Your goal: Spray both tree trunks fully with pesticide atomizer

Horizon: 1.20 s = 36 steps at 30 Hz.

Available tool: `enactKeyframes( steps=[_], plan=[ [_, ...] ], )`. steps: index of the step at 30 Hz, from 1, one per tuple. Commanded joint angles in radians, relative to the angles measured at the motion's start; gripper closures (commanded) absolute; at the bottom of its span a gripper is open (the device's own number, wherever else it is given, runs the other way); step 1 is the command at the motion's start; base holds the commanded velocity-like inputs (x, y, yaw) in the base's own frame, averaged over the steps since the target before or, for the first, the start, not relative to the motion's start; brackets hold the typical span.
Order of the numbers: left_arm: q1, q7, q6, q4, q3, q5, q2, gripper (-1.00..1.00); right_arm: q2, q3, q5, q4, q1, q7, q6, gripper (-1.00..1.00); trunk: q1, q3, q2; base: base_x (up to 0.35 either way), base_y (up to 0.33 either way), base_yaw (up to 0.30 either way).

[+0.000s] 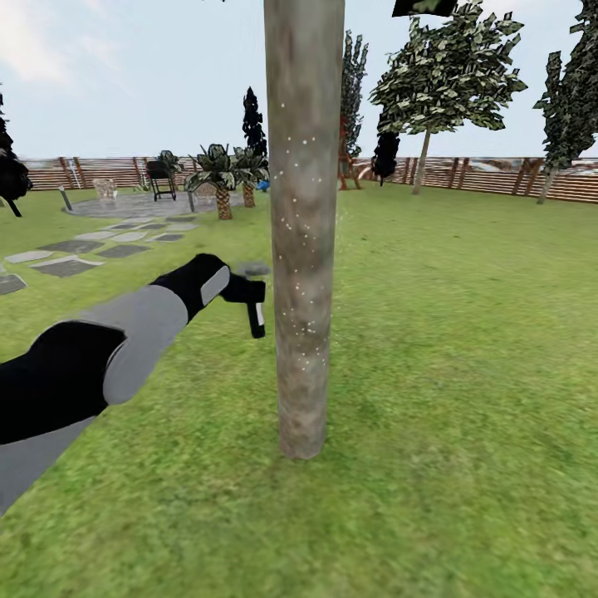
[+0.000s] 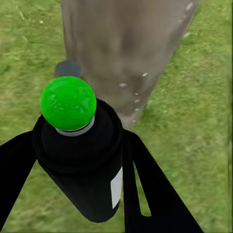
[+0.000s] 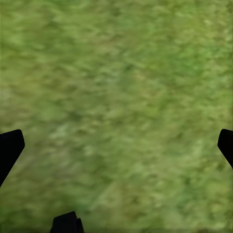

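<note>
- The left gripper (image 1: 249,301) has its fingers (image 2: 150,194) clamped on the pesticide atomizer (image 2: 82,160).
- The tree trunk (image 1: 304,224) stands upright just beyond the nozzle, flecked with white specks.
- The left arm extends forward.
- The right gripper (image 3: 116,145) fingers are apart over lawn (image 3: 116,87).

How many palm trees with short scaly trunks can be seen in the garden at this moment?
2. One palm stands at the edge of the paved patio, left of the near tree trunk. The other palm is just beside it, closer to that trunk. Others may be hidden behind it.
</note>
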Motion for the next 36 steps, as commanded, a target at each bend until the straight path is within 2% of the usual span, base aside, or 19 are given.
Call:
enactKeyframes(
  steps=[1, 3, 5, 6, 9, 10, 12, 14, 16, 17, 19, 24, 33, 35, 36],
  plan=[
    [0.022, -0.007, -0.028, 0.020, -0.011, 0.005, -0.028, 1.00, 0.000, -0.006, -0.004, 0.004, -0.002, 0.004, -0.009, -1.00, 0.000, -0.001, -0.001, 0.000, 0.000, 0.000],
    [0.072, -0.012, -0.098, 0.028, -0.011, 0.005, -0.044, 1.00, 0.000, -0.006, -0.004, 0.004, -0.002, 0.004, -0.009, -1.00, 0.000, -0.001, -0.001, 0.000, 0.000, 0.000],
    [0.134, -0.012, -0.171, 0.029, -0.010, 0.005, -0.048, 1.00, 0.000, -0.007, -0.004, 0.004, -0.002, 0.003, -0.009, -1.00, 0.000, -0.001, -0.001, 0.000, 0.000, 0.000],
    [0.194, -0.012, -0.235, 0.030, -0.009, 0.005, -0.049, 1.00, -0.001, -0.007, -0.005, 0.004, -0.002, 0.003, -0.009, -1.00, 0.000, -0.001, -0.001, 0.000, 0.000, 0.000],
    [0.310, -0.012, -0.375, 0.030, -0.009, 0.005, -0.050, 1.00, -0.001, -0.008, -0.004, 0.004, -0.002, 0.002, -0.010, -1.00, 0.000, -0.001, -0.001, 0.000, 0.000, 0.000],
    [0.344, -0.011, -0.402, 0.030, -0.009, 0.004, -0.050, 1.00, -0.002, -0.008, -0.005, 0.004, -0.002, 0.002, -0.010, -1.00, 0.000, -0.001, -0.001, 0.000, 0.000, 0.000],
    [0.461, -0.011, -0.465, 0.030, -0.008, 0.003, -0.048, 1.00, -0.003, -0.008, -0.005, 0.005, -0.002, 0.002, -0.009, -1.00, 0.000, -0.001, -0.001, 0.000, 0.000, 0.000],
    [0.520, -0.010, -0.515, 0.030, -0.008, 0.003, -0.046, 1.00, -0.005, -0.008, -0.004, 0.005, -0.002, 0.002, -0.009, -1.00, 0.000, -0.001, -0.001, -0.003, 0.000, 0.000],
    [0.653, -0.010, -0.614, 0.029, -0.008, 0.002, -0.036, 1.00, -0.006, -0.008, -0.004, 0.006, -0.001, 0.002, -0.009, -1.00, 0.000, -0.001, -0.001, -0.150, 0.000, 0.000],
    [0.676, -0.009, -0.639, 0.029, -0.009, 0.002, -0.035, 1.00, -0.005, -0.008, -0.004, 0.006, -0.001, 0.002, -0.009, -1.00, 0.000, -0.001, -0.001, -0.269, 0.000, 0.000],
    [0.700, -0.009, -0.669, 0.029, -0.009, 0.002, -0.034, 1.00, -0.005, -0.008, -0.004, 0.007, -0.001, 0.002, -0.009, -1.00, 0.000, -0.001, -0.001, -0.307, 0.000, 0.000],
    [0.733, -0.009, -0.688, 0.030, -0.011, 0.002, -0.036, 1.00, -0.006, -0.008, -0.004, 0.007, -0.001, 0.002, -0.009, -1.00, 0.000, -0.001, -0.001, -0.337, -0.002, 0.000],
    [0.746, -0.013, -0.691, 0.030, -0.015, -0.001, -0.060, 1.00, -0.007, -0.007, -0.006, 0.004, -0.001, -0.003, -0.012, -1.00, 0.000, -0.001, -0.001, -0.286, -0.154, 0.000],
    [0.759, -0.013, -0.693, 0.030, -0.017, -0.020, -0.060, 1.00, -0.011, -0.007, -0.006, 0.001, -0.001, -0.004, -0.014, -1.00, 0.000, -0.001, -0.001, -0.255, -0.052, 0.000],
    [0.763, -0.013, -0.694, 0.030, -0.020, -0.052, -0.060, 1.00, -0.021, -0.007, -0.006, -0.005, -0.002, -0.003, -0.013, -1.00, 0.000, -0.001, -0.001, -0.135, -0.026, 0.000]
  ],
)
